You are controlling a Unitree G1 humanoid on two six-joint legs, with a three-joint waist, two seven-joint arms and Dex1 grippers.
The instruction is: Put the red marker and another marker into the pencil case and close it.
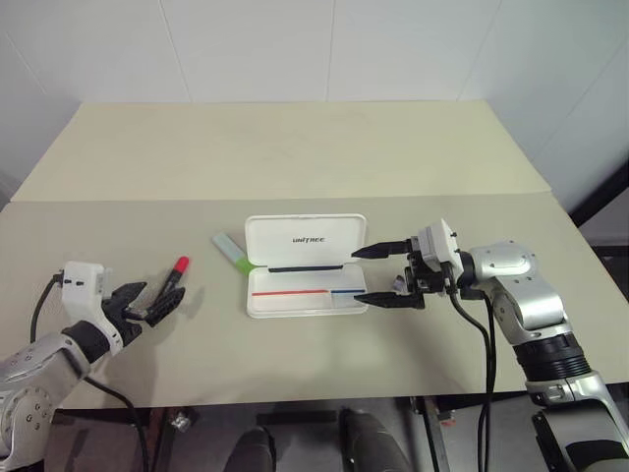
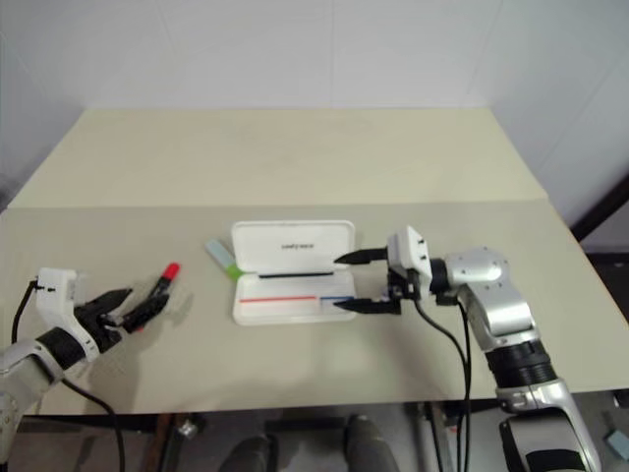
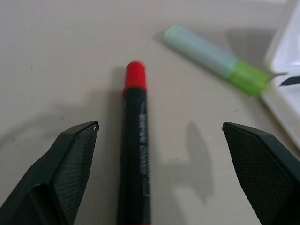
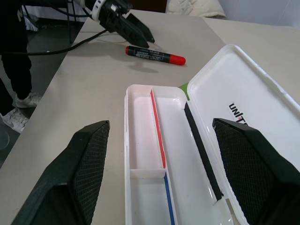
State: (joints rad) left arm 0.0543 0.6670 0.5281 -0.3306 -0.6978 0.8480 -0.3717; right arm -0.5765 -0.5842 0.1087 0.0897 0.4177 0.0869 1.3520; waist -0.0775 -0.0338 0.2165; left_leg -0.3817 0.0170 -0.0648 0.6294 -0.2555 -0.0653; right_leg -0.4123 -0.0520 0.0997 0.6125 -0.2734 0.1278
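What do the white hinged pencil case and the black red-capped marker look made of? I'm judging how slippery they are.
The white hinged pencil case looks like hard glossy plastic, judging by its moulded rims and sheen. The black red-capped marker seems to be smooth plastic with a dull shine, so both are probably slick.

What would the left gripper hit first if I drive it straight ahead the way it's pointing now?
Probably the red marker: it lies on the table between the left gripper's open fingers. How near the fingers are is hard to judge.
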